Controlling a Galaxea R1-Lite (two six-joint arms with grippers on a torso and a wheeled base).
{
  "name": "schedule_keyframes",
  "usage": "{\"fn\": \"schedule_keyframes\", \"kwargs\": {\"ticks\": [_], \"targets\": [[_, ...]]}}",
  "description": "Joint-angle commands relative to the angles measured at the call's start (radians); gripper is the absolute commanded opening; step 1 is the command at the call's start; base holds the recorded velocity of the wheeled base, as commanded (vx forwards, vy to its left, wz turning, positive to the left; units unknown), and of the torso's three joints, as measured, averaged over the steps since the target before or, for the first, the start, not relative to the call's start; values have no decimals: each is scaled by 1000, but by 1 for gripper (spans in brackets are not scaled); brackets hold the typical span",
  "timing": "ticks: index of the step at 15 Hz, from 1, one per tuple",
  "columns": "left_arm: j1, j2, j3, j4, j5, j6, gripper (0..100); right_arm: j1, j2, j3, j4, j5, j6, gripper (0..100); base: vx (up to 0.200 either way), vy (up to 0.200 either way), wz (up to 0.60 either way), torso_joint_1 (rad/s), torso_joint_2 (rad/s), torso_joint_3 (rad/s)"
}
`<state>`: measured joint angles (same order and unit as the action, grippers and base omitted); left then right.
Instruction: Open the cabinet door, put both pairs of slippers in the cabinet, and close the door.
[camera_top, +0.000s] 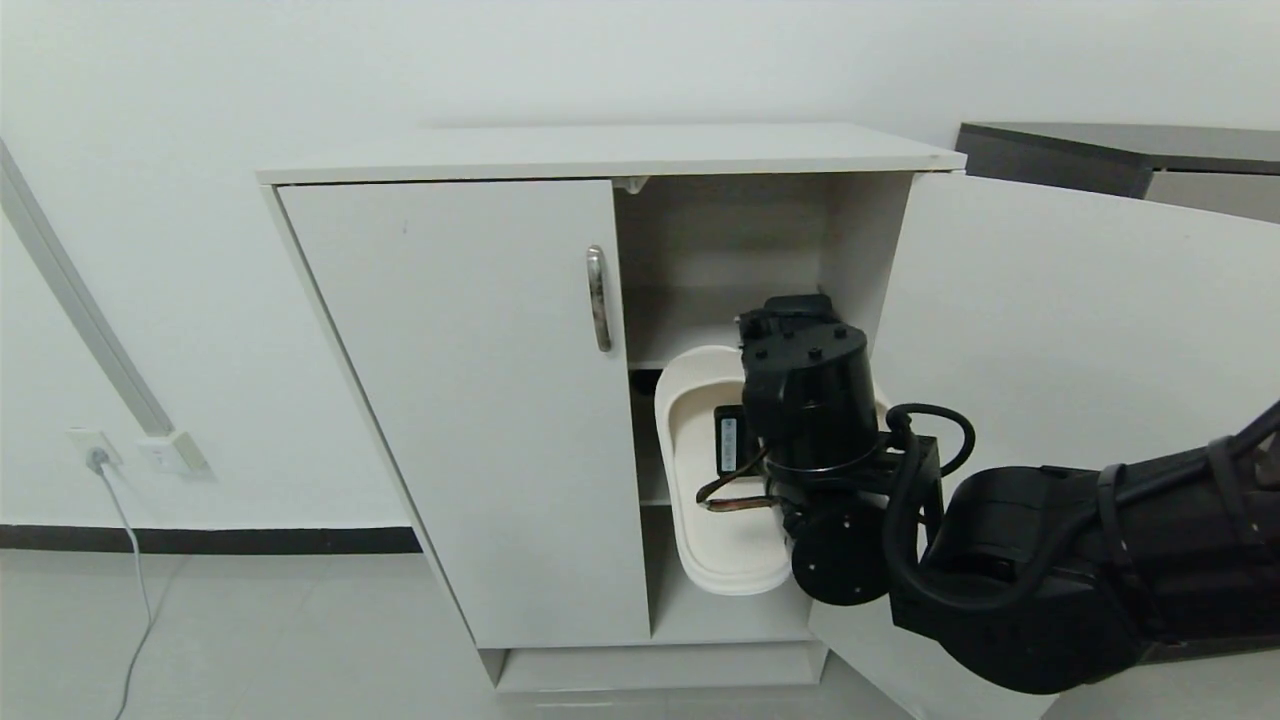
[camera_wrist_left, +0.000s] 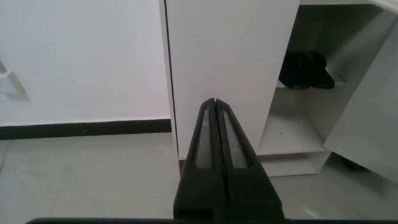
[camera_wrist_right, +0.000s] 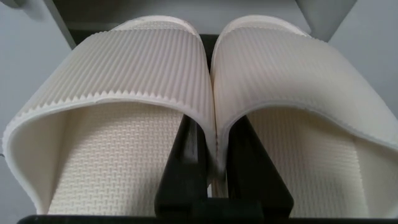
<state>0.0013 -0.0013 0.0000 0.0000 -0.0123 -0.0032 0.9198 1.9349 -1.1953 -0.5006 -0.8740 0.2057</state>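
Observation:
A white cabinet (camera_top: 600, 150) stands against the wall, its left door (camera_top: 460, 400) closed and its right door (camera_top: 1050, 330) swung open. My right gripper (camera_wrist_right: 208, 134) is shut on a pair of white ribbed slippers (camera_wrist_right: 137, 68), pinching their adjoining inner straps. That pair (camera_top: 705, 480) hangs in the open right half, toes up, at middle-shelf height. A dark pair of slippers (camera_wrist_left: 305, 70) lies on a shelf inside. My left gripper (camera_wrist_left: 214, 109) is shut with nothing in it, low over the floor, facing the closed left door.
A metal handle (camera_top: 598, 298) sits on the left door's inner edge. A wall socket with a cable (camera_top: 95, 455) is at the lower left. Dark grey furniture (camera_top: 1120, 155) stands behind the open door. Bare tiled floor (camera_top: 250, 630) lies in front of the cabinet's left side.

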Motion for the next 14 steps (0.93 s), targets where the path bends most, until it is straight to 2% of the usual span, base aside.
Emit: {"fn": "schedule_keyframes", "kwargs": {"ticks": [1,10,14], "targets": [[0,1,0,0,0,0,0,-1,-7,2,1,0,1,0,200,0,0,2,2,7],[0,1,0,0,0,-1,0,-1,-11,29,-10,1,0,0,200,0,0,4,3,0],[0,1,0,0,0,-1,0,-15,-5,17,8,72,-2,0,0,0,0,0,0,0]]}}
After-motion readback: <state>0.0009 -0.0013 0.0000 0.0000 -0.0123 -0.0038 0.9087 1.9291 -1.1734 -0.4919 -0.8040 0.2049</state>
